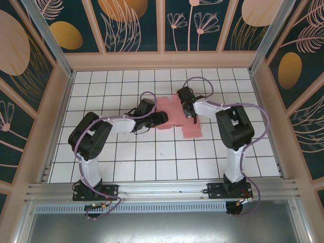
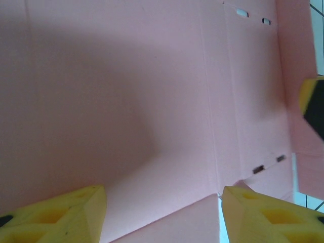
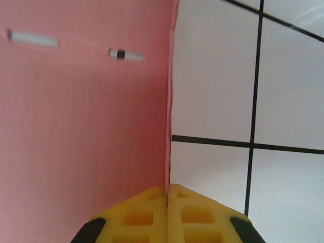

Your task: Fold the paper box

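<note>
The paper box [image 1: 177, 119] is a pink card cut-out lying mid-table between the two arms. My right gripper [image 3: 167, 192] is shut on the edge of an upright pink panel [image 3: 86, 116], the thin card pinched between its yellow fingers [image 3: 197, 217]. In the top view this gripper [image 1: 192, 117] sits over the card's right part. My left gripper [image 2: 162, 207] stands open just above the flat card [image 2: 126, 101], its yellow fingers [image 2: 61, 215] apart with a creased flap [image 2: 172, 223] between them. From above, the left gripper [image 1: 161, 119] is at the card's left edge.
The white tiled floor [image 1: 152, 157] with black grid lines lies around the card. Wooden walls [image 1: 162, 59] ring the table. The right gripper's yellow and black tip [image 2: 314, 104] shows at the right edge of the left wrist view.
</note>
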{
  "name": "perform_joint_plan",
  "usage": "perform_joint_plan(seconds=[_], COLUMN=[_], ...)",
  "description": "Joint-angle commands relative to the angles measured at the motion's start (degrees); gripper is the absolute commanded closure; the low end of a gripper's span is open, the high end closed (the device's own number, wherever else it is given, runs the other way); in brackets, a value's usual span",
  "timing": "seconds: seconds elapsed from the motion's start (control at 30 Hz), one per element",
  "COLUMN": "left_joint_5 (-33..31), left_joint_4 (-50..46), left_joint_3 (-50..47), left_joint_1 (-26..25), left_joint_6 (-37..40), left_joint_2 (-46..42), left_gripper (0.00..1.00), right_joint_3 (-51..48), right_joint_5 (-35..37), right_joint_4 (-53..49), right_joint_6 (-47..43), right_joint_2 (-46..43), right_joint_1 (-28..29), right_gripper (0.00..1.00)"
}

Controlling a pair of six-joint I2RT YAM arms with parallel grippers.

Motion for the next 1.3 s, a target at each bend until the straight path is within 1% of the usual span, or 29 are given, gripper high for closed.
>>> perform_joint_plan(seconds=[0.0,0.03,0.07,0.13,0.33,0.47,0.53,0.6,0.7,0.83,0.9,1.0,1.07,1.13,1.23,1.27], left_joint_5=[0.85,0.81,0.70,0.68,0.64,0.69,0.79,1.31,1.70,1.70,1.64,1.68,1.75,1.67,1.49,1.49], left_joint_4=[1.55,1.52,1.58,1.62,1.59,1.44,1.45,1.45,1.60,1.86,2.02,2.02,1.96,1.65,1.27,1.15], left_joint_3=[-0.50,-0.56,-0.64,-0.78,-0.79,-0.56,-0.44,-0.19,0.25,-0.05,-0.30,-0.58,-0.51,-0.42,-0.19,-0.15], left_joint_1=[0.17,0.14,0.14,0.13,0.13,0.14,0.19,0.17,0.18,0.12,0.17,0.19,0.19,0.18,0.19,0.14], left_joint_6=[-0.43,-0.43,-0.40,-0.48,-0.39,-0.29,-0.37,-0.37,-0.48,-0.73,-0.87,-0.82,-0.77,-0.64,-0.53,-0.47], left_joint_2=[0.77,0.76,0.76,0.64,0.68,0.96,1.20,1.56,2.29,2.27,2.17,2.17,2.03,1.99,1.98,1.99], left_gripper=[0.39,0.39,0.39,0.39,0.39,0.39,0.39,0.39,0.39,0.39,0.39,0.39,0.39,0.39,0.39,0.39], right_joint_3=[2.75,3.20,3.55,3.78,3.59,0.05,-1.56,-2.21,-1.60,0.05,1.08,2.14,2.11,1.11,-0.89,-1.50], right_joint_5=[10.21,11.95,12.97,14.13,13.68,2.39,-1.11,-1.92,0.75,9.23,12.58,13.49,11.40,8.98,1.96,-0.23], right_joint_4=[-4.73,-5.15,-5.49,-5.35,-4.57,0.17,1.74,2.22,1.55,0.37,-0.24,-0.32,0.08,1.35,3.55,4.20], right_joint_6=[1.11,1.41,1.68,2.17,1.82,2.87,2.99,1.95,0.14,-0.73,-0.38,-0.29,-0.32,-0.09,1.57,1.88], right_joint_2=[3.73,4.75,5.62,6.83,7.72,1.74,-0.45,-1.00,0.66,4.84,6.90,9.29,9.62,7.95,3.34,1.96], right_joint_1=[1.82,1.84,3.13,3.74,4.47,2.45,-0.08,-0.83,0.00,1.84,3.84,5.13,5.25,4.62,2.51,0.55], right_gripper=[1.00,1.00,1.00,1.00,1.00,1.00,1.00,1.00,1.00,1.00,1.00,1.00,1.00,1.00,1.00,1.00])
